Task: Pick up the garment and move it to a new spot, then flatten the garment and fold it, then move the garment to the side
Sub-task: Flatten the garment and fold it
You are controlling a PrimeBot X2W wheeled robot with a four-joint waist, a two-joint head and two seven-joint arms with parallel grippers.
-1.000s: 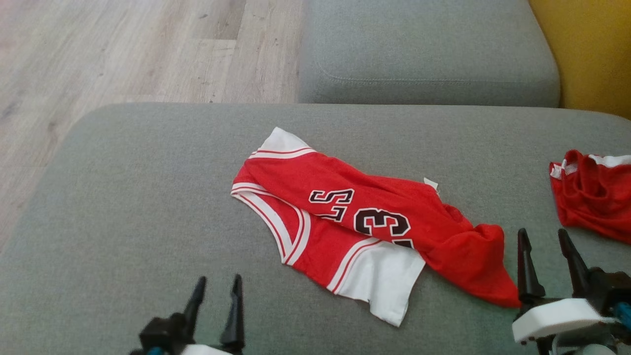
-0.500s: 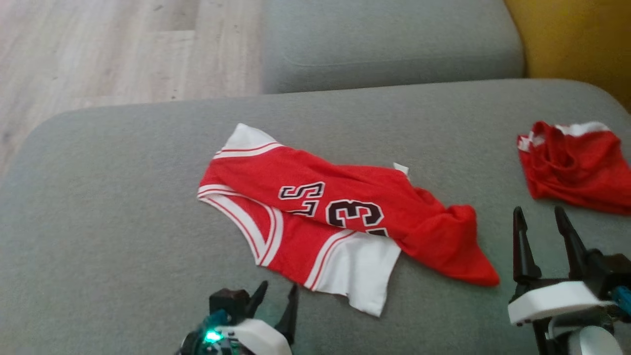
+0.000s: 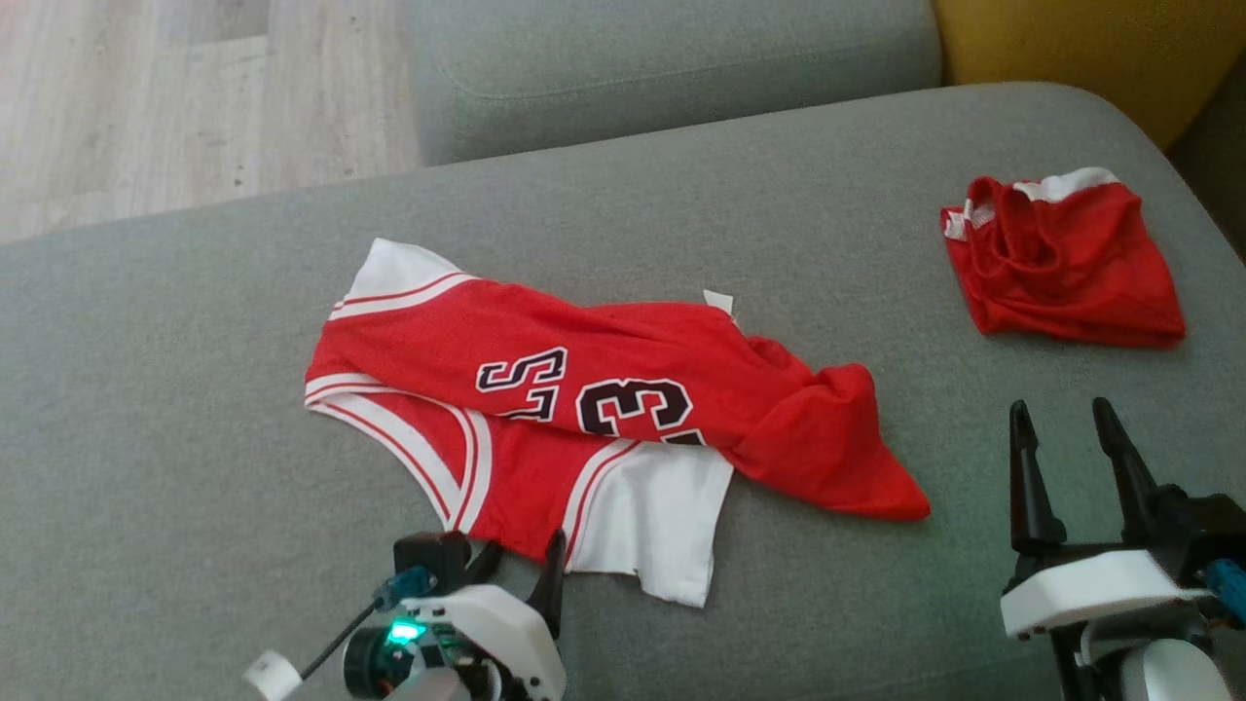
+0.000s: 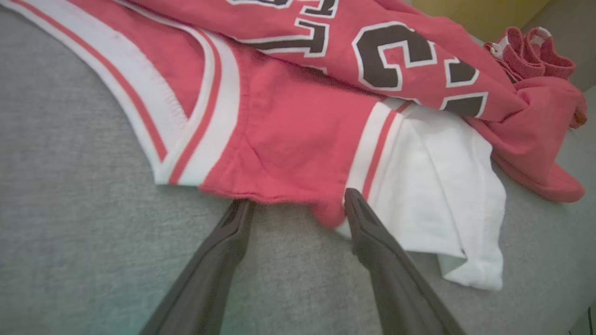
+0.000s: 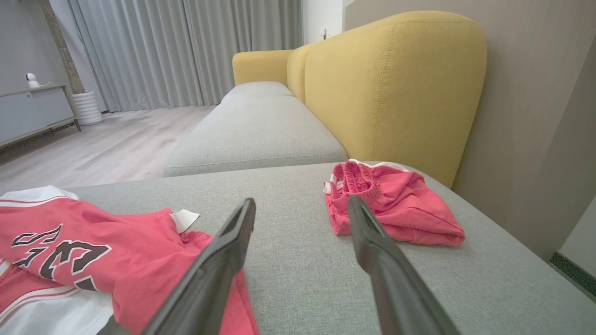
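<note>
Garment [image 3: 617,424]: red-and-white jersey, black white-edged "S" and "3" legible.

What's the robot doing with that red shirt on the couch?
The robot looks ready to pick up the red shirt, which lies crumpled on the grey couch. Its left gripper sits open right at the shirt's near edge, with nothing pinched yet. Its right gripper is open too, off past the shirt's bunched-up end, holding nothing. The red shorts lie farther back on the couch, with no gripper touching them.
</note>
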